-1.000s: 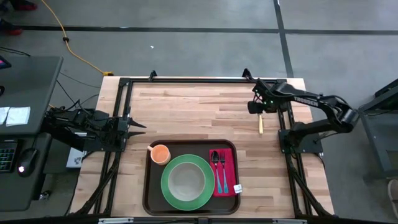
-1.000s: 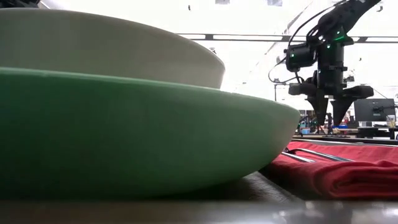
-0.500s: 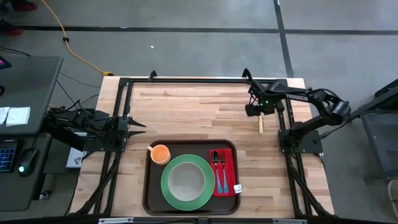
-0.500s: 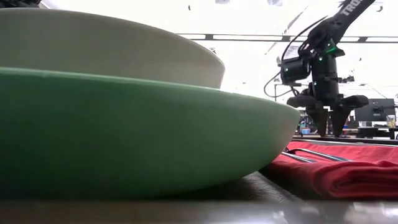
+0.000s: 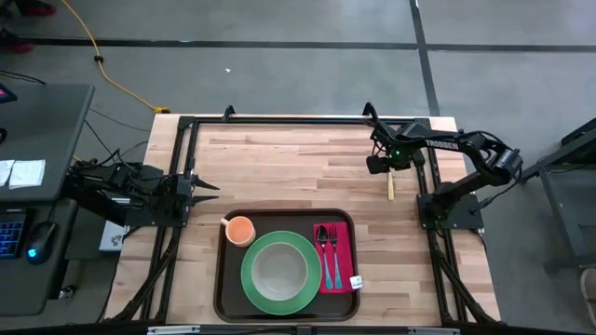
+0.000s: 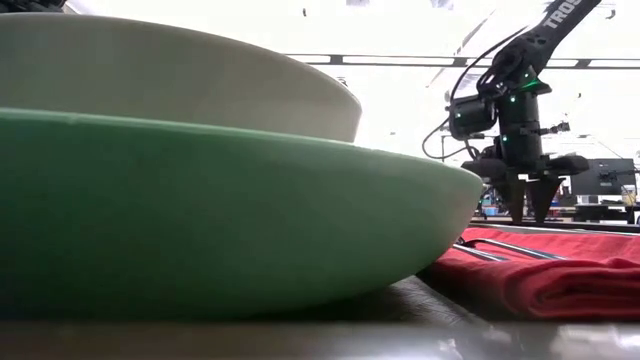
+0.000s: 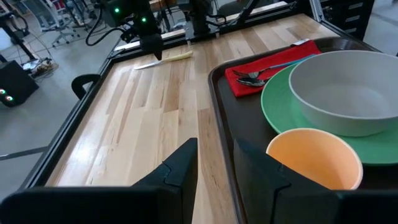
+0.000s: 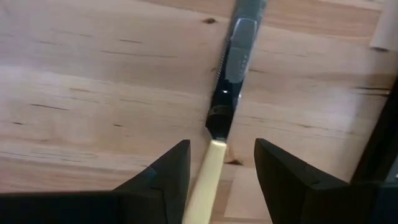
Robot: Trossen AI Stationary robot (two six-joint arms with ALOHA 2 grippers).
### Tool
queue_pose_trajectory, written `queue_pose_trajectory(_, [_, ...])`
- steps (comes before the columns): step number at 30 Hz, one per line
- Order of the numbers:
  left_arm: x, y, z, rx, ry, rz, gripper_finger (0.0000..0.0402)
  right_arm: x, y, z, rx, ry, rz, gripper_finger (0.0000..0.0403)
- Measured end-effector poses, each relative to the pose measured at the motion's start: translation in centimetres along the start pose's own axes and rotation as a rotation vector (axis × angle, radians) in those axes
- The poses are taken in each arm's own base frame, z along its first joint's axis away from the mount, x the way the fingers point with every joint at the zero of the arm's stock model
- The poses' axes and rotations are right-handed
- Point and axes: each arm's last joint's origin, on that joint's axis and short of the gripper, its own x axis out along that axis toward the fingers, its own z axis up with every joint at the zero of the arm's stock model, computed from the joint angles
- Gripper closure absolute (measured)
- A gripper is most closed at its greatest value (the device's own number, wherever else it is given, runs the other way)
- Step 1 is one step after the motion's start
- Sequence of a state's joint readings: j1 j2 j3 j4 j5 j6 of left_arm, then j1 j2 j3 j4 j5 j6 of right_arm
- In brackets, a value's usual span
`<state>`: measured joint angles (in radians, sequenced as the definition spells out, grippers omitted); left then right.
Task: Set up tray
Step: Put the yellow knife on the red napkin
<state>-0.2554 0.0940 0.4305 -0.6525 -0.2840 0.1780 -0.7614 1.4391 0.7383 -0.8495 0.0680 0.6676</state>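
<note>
Right claw (image 8: 216, 165) lowered over knife (image 8: 230, 68), "TROSSEN" arm

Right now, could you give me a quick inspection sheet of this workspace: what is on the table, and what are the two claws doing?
Surface: wooden table, inside a black metal frame.
Job's things: brown tray at the near edge, holding a green plate with a pale bowl, an orange cup, and a red napkin with a fork and a spoon. A knife lies on the wood, off the tray.
Clutter: nothing seen.
Grippers: right gripper open, straddling the knife's handle; left gripper waits at the left edge, fingers apart, empty.
Cables: yellow cord on the floor.
Surroundings: desk at the left.
</note>
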Motion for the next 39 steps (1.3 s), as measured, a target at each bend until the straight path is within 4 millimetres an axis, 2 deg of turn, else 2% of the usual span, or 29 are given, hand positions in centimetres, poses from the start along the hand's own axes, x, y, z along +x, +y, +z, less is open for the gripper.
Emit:
queue_pose_trajectory(21, [0.0, 0.01, 0.08, -0.002, -0.008, 0.001, 0.0266, 0.02, 0.38, -0.19, -0.009, -0.013, -0.003, 0.0246])
queue_pose_trajectory(29, [0.0, 0.01, 0.08, -0.002, -0.009, 0.0, 0.0266, 0.02, 0.29, -0.1, 0.028, -0.036, -0.028, 0.0237])
queue_pose_trajectory(39, [0.0, 0.0, 0.08, -0.002, -0.008, -0.003, 0.0266, 0.03, 0.41, -0.23, 0.076, -0.009, 0.001, 0.0246])
